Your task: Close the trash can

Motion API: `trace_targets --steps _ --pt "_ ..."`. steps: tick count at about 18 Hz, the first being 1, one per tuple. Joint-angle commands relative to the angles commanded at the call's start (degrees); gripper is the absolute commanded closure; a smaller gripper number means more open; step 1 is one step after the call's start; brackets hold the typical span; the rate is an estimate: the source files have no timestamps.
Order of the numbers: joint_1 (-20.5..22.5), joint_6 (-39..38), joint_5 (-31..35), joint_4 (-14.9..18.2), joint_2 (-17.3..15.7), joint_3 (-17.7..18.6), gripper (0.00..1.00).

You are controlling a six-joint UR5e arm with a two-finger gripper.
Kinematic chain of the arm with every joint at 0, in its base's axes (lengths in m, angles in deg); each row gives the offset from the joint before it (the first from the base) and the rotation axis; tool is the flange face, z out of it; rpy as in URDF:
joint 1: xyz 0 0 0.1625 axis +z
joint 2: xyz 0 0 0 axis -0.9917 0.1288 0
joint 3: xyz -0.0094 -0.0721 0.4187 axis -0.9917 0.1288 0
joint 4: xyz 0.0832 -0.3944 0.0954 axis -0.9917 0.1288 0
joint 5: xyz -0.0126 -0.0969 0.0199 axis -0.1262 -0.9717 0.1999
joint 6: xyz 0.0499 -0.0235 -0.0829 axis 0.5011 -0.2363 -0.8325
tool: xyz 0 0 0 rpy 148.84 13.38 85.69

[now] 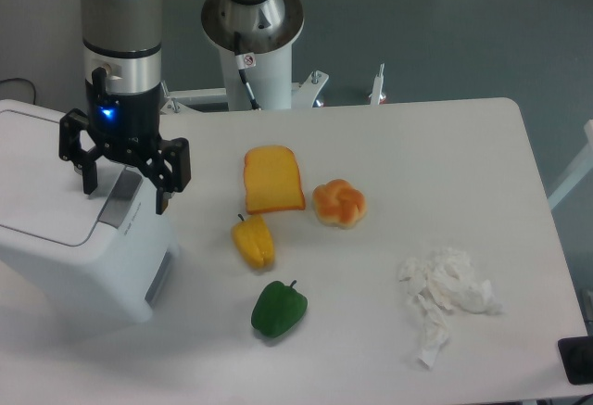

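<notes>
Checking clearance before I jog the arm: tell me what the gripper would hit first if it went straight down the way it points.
Most likely the trash can: the open gripper points down over its closed lid, with the grey push tab between the fingers. Depth is hard to judge from this single view.

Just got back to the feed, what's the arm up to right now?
The gripper hangs open over the front edge of the trash can, its fingers straddling the grey push tab and holding nothing. The lid lies flat, so the can looks closed. A bread slice, bun, yellow pepper, green pepper and crumpled tissue sit untouched on the table.
</notes>
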Motion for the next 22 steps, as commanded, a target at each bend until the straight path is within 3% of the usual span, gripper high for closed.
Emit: trace_targets --steps 22 --pt "0.4 -0.5 -0.1 0.2 0.0 -0.8 0.0"
